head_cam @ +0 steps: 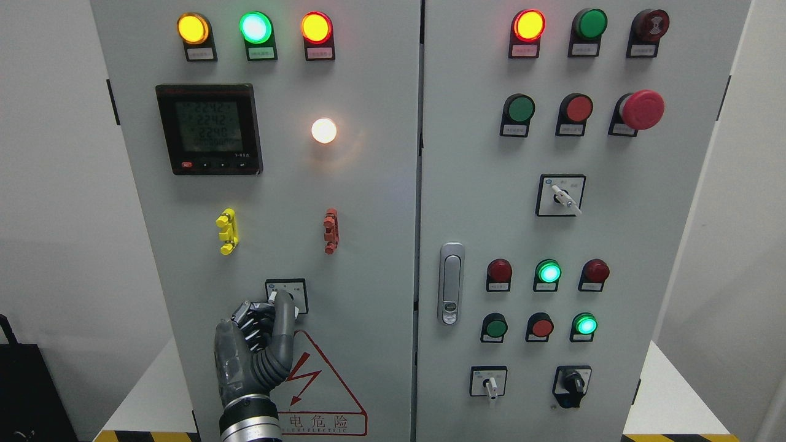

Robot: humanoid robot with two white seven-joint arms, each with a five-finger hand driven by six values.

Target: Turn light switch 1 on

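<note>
The light switch is a small rotary selector in a black-framed plate low on the left cabinet door. My left hand comes up from the bottom edge and is on the switch. The thumb is stretched up over the knob and the other fingers are curled beside it, pinching it. Most of the knob is hidden behind the thumb; only a white tip shows on each side of it. A round white lamp higher up on the same door is lit. My right hand is out of view.
The left door also has a digital meter, yellow and red clips, three lit lamps along the top and a warning triangle. The right door carries a latch handle, push buttons, lamps, other selectors and a red emergency stop.
</note>
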